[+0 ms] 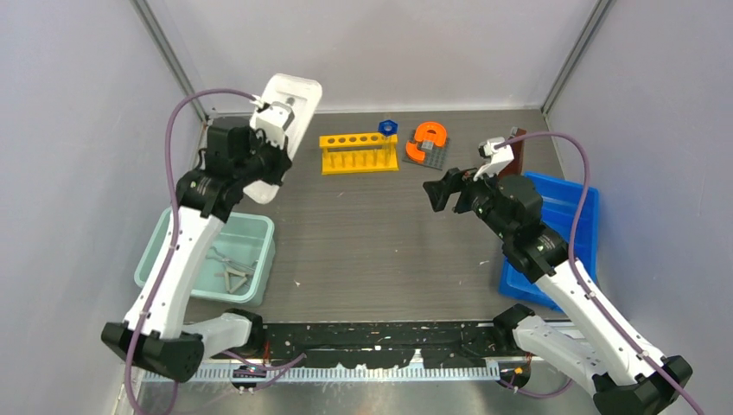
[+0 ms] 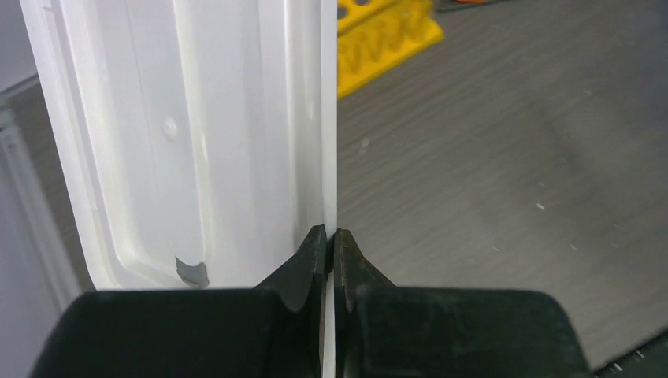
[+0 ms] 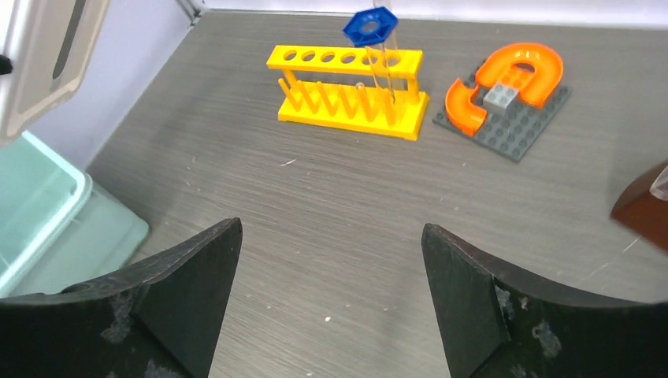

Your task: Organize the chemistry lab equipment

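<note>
My left gripper (image 2: 331, 234) is shut on the edge of a white lid (image 2: 197, 142), which it holds raised and tilted at the back left (image 1: 292, 99). My right gripper (image 3: 331, 236) hangs open over bare table (image 1: 436, 192), with nothing between its fingers. The yellow six-hole rack (image 1: 357, 153) stands at the back centre. A thin clear rod (image 3: 386, 67) stands in it, topped by the small blue hexagonal piece (image 3: 370, 25). The brown flask (image 3: 642, 209) sits at the right, close behind my right wrist (image 1: 512, 160). Wire metal tongs (image 1: 226, 266) lie in the teal bin.
A teal bin (image 1: 259, 226) sits at the near left under my left arm. A blue bin (image 1: 566, 203) sits at the right under my right arm. The orange horseshoe piece on its grey base (image 1: 427, 141) lies beside the rack. Walls close in on three sides.
</note>
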Robot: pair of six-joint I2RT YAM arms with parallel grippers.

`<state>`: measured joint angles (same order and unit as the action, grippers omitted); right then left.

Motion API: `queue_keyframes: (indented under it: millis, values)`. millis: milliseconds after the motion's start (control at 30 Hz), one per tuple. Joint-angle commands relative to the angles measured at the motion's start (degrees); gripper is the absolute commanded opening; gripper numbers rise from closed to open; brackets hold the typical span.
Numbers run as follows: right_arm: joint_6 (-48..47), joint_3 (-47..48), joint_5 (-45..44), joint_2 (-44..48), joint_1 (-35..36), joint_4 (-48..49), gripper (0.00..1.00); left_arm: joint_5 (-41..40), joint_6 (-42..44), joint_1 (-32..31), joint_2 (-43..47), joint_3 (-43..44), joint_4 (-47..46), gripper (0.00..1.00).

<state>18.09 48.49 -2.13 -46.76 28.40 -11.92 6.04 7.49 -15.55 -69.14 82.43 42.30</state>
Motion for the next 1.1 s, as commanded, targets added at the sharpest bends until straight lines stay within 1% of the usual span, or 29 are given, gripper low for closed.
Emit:
queue_keyframes:
  millis: [0,33,67,100,133,167,233,267,300,367,400,467,600,767,867,933,967,1000,1067]
  values:
    - [-17.9,2.3,5.7,1.2,0.2,3.3,0.91,13.7,-7.0,-3.8,7.6,-5.9,0.7,0.00]
    - [-20.5,1.8,9.7,1.8,0.2,5.2,0.91,14.7,-7.1,-5.2,8.8,-7.2,0.7,0.00]
    - [-25.3,0.8,12.4,2.9,0.2,5.9,0.92,15.9,-7.1,-6.2,9.8,-8.4,0.7,0.00]
    - [-27.6,-0.2,16.7,3.5,0.2,7.4,0.92,17.2,-7.2,-7.1,10.8,-9.5,0.7,0.00]
    - [-30.9,-0.5,18.4,4.0,0.2,8.0,0.92,19.4,-7.1,-7.7,11.6,-10.4,0.7,0.00]
    - [-32.1,-0.4,20.6,4.1,0.2,8.7,0.92,21.8,-7.1,-8.2,12.7,-11.6,0.6,0.00]
    - [-35.6,0.9,23.2,3.6,0.2,6.9,0.92,27.5,-7.2,-8.7,14.2,-13.3,0.5,0.00]
    - [-38.2,1.4,24.9,3.1,0.2,4.7,0.92,30.2,-8.7,-8.9,15.1,-14.4,0.3,0.00]
    - [-39.2,2.2,26.0,2.7,0.2,3.5,0.91,32.4,-9.5,-9.0,16.2,-15.7,-0.8,0.00]
    - [-44.4,3.1,30.3,2.5,0.2,-0.2,0.90,36.3,-11.1,-9.2,18.6,-18.8,-3.3,0.00]
    - [-45.6,3.2,33.7,2.5,0.2,-2.6,0.89,38.4,-11.8,-9.2,19.5,-20.4,-4.7,0.00]
    - [-48.4,3.3,37.0,2.5,0.2,-4.6,0.89,43.0,-12.7,-9.3,21.1,-23.4,-6.8,0.00]
    - [-50.6,3.7,38.4,1.6,0.2,-5.8,0.87,49.9,-11.4,-10.0,21.7,-27.3,-7.5,0.00]
    - [-55.8,5.5,38.9,-1.6,0.2,-9.0,0.86,49.3,-10.5,-12.9,21.6,-29.2,-7.4,0.00]
    - [-56.8,5.8,39.1,-3.9,0.2,-8.4,0.85,48.9,-9.9,-13.9,21.4,-29.7,-7.4,0.00]
    - [-58.4,6.2,40.5,-5.1,0.2,-9.6,0.85,48.4,-9.3,-14.3,21.7,-30.1,-7.4,0.00]
    - [-59.5,6.5,42.7,-5.6,0.2,-12.1,0.85,48.4,-9.1,-14.5,21.8,-30.3,-7.4,0.00]
    - [-61.7,7.0,44.0,-6.4,0.2,-13.2,0.86,48.2,-8.9,-14.7,22.0,-30.5,-7.3,0.00]
    - [-63.1,7.2,46.5,-7.5,0.2,-14.5,0.86,48.3,-8.2,-14.9,22.3,-30.8,-7.4,0.00]
